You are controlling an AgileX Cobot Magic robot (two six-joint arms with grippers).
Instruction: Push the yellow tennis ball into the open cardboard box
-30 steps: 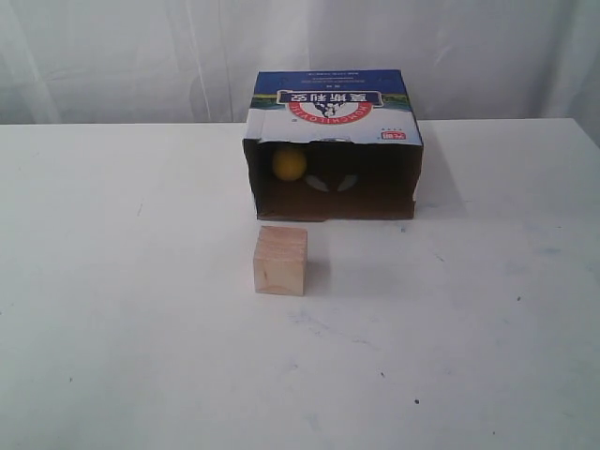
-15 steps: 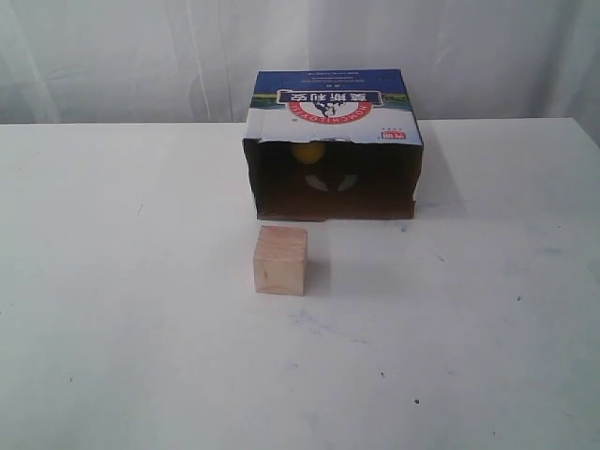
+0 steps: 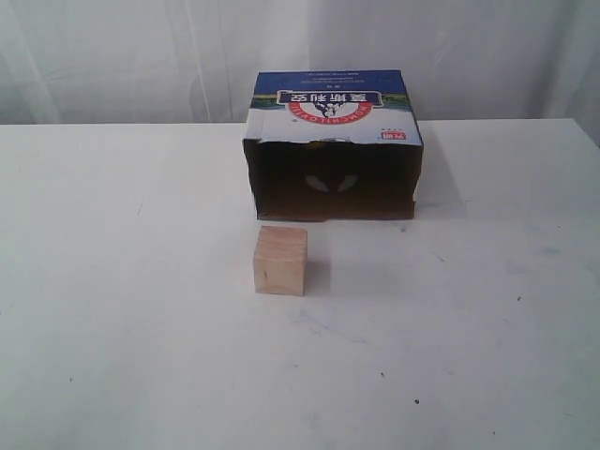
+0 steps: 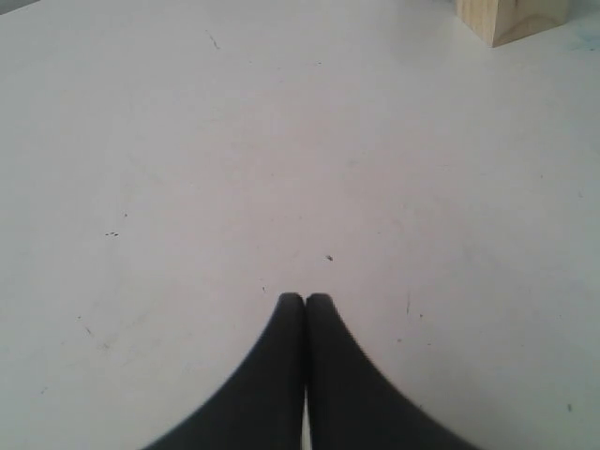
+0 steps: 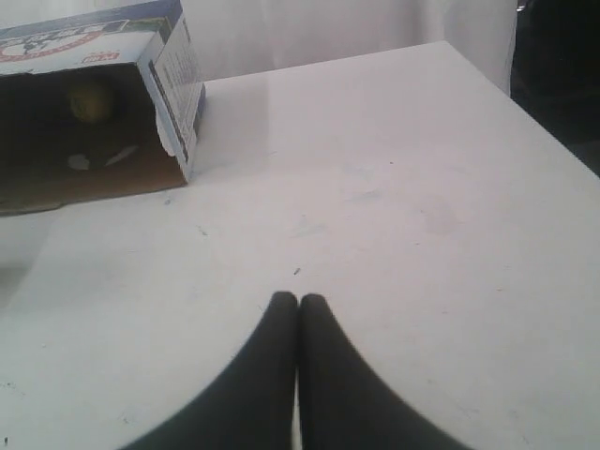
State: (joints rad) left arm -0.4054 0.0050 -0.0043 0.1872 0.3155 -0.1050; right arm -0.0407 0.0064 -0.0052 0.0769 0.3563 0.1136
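Two grippers sit nearest the wrist cameras, each with its dark fingers pressed flat together, tip against tip, so no gap shows between them. The left gripper point(image 4: 305, 300) points out over a bare stretch of the white table point(image 3: 141, 328), its closed tips clear of every object. A corner of the pale wooden cube point(image 3: 280, 261) lies well ahead of it and off to one side at the edge of the left wrist view. The right gripper point(image 5: 298, 300) is closed in the same way and also hangs over bare table. It is aimed past the right-hand wall of the open cardboard box point(image 3: 333, 103), well apart from it. Neither arm reaches into the exterior view, so how the joints are bent cannot be told.

Further out in the exterior view, the cube stands alone on the table, just in front of the left part of the box's mouth and not touching it. The box lies beyond with its dark opening facing the camera and its blue, white and red printed panel on top. The yellow tennis ball point(image 5: 89, 101) is inside the box, deep in the shadowed interior toward the back. It shows dimly in the right wrist view and is lost in the dark in the exterior view. A white curtain point(image 3: 141, 56) hangs behind the table.
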